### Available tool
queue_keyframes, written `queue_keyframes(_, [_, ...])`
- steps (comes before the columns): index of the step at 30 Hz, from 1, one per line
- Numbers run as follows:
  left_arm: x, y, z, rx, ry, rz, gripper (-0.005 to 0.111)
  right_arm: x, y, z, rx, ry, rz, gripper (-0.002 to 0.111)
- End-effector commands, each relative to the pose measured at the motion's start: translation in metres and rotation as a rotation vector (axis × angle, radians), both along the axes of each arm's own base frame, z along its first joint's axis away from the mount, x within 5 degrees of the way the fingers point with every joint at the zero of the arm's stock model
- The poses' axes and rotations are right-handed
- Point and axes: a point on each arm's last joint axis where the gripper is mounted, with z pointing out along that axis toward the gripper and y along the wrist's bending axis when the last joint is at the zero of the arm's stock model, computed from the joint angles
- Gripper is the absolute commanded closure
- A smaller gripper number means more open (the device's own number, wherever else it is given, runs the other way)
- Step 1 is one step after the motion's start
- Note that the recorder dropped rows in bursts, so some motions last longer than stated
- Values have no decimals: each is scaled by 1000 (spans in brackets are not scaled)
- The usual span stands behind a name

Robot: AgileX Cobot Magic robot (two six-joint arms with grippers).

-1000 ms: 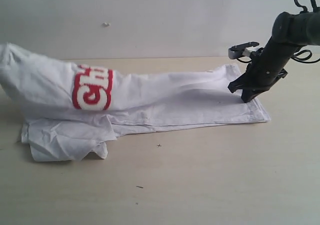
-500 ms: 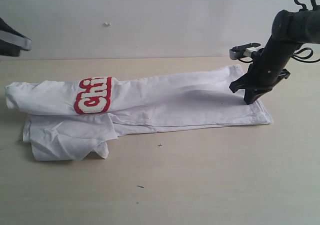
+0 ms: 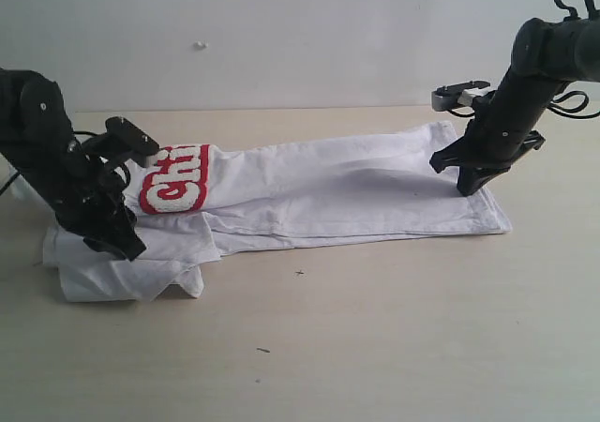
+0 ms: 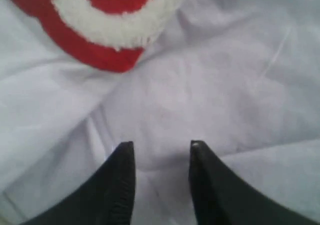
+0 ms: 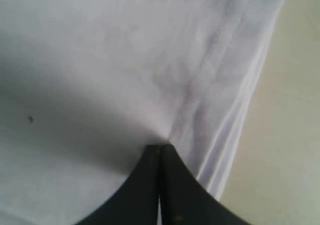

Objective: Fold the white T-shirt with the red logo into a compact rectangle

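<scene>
Left gripper point(image 4: 161, 147): jaws apart, shirt point(image 3: 328, 192) just under tips, logo point(image 4: 100, 25) just ahead. Right gripper point(image 5: 160, 147): jaws together, tips on shirt beside hem; pinch unclear. Risks: left grabs several layers, drags fold askew; right slips, hem shifts.

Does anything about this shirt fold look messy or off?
Yes. The white T-shirt is rumpled at its logo end: a crumpled flap sticks out from under the fold, and the red logo curls over, partly hidden.
</scene>
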Motion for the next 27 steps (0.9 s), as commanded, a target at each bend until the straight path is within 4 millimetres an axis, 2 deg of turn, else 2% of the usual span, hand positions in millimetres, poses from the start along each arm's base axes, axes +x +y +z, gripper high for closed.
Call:
queue_keyframes(1, [-8, -1, -22, 47, 114, -31, 102, 0, -2, -3, 5, 9, -5, 108])
queue_keyframes(2, [-12, 1, -25, 75, 156, -52, 106, 0, -2, -3, 5, 9, -5, 108])
queue_keyframes(8, [-33, 9, -22, 161, 385, -129, 107, 0, -2, -3, 4, 5, -6, 108])
queue_keyframes(12, [-51, 4, -13, 83, 567, -208, 107, 0, -1, -3, 8, 6, -14, 108])
queue_keyframes(14, [-54, 5, -10, 82, 602, -232, 107, 0, 0, -2, 25, 10, -30, 108])
queue_keyframes(17, [-53, 7, 3, 89, 561, -239, 107, -1, 1, -3, 33, 22, -31, 108])
queue_keyframes(21, [-37, 11, 36, 27, 302, -189, 107, -1, 1, -3, 38, 28, -32, 108])
queue_keyframes(23, [-25, 19, 52, -12, 130, -108, 107, -1, 1, -3, 38, 28, -32, 108])
queue_keyframes(25, [-15, 31, 54, -45, 42, 20, 107, -2, 1, -3, 38, 33, -29, 108])
queue_keyframes(27, [-12, 42, 45, -43, 54, 60, 106, -2, 1, -3, 39, 37, -29, 108])
